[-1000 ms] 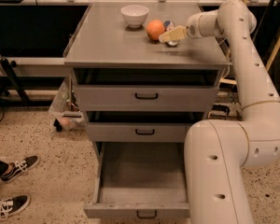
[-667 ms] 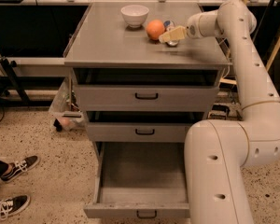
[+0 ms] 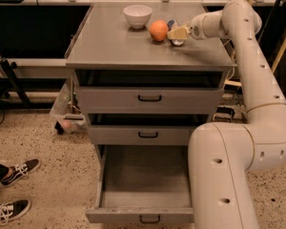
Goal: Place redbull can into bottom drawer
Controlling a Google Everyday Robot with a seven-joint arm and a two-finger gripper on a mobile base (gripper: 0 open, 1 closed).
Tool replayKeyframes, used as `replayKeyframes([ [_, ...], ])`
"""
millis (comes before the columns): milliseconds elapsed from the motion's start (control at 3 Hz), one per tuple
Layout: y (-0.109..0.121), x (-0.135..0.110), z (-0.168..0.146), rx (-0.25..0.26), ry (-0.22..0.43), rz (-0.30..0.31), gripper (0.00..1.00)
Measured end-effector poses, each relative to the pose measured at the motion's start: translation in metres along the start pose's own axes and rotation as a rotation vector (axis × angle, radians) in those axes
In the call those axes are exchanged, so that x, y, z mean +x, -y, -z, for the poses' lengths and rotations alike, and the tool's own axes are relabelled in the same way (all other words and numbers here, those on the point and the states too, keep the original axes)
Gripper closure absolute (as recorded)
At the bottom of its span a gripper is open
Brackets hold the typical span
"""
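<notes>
can: the redbull can (image 3: 173, 25) is up on the tabletop (image 3: 114, 44), just right of the orange (image 3: 158, 30) and mostly hidden behind the gripper.
gripper: the gripper (image 3: 177, 33) is right at the can, reaching in from the right. Honestly can't tell if it's clamped on it or not.
drawer: the bottom drawer (image 3: 143, 175) is pulled wide open, way below.
step: my read is it's the grab, nothing carried yet.
how to nail it: hold the can square around its middle and lift straight up, since a sideways nudge could send the orange rolling. The bowl (image 3: 137, 15) is far enough off.
next: swing out past the tabletop edge before dropping low, then aim for the middle of the drawer.
</notes>
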State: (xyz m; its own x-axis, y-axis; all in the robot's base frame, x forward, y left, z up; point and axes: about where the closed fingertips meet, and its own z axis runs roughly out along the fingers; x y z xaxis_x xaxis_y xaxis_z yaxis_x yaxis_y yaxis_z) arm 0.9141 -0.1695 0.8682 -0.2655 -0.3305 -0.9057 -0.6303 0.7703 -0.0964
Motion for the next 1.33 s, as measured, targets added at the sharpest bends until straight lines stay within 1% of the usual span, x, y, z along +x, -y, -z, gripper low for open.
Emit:
replayKeyframes([
  [667,0.0,0.0,-0.0001,0.0,0.0,0.0,0.88],
  [1000,0.0,0.0,-0.0001,0.0,0.0,0.0,1.0],
  [1333,-0.0001,0.0001,-0.0001,0.0,0.0,0.0,0.82],
])
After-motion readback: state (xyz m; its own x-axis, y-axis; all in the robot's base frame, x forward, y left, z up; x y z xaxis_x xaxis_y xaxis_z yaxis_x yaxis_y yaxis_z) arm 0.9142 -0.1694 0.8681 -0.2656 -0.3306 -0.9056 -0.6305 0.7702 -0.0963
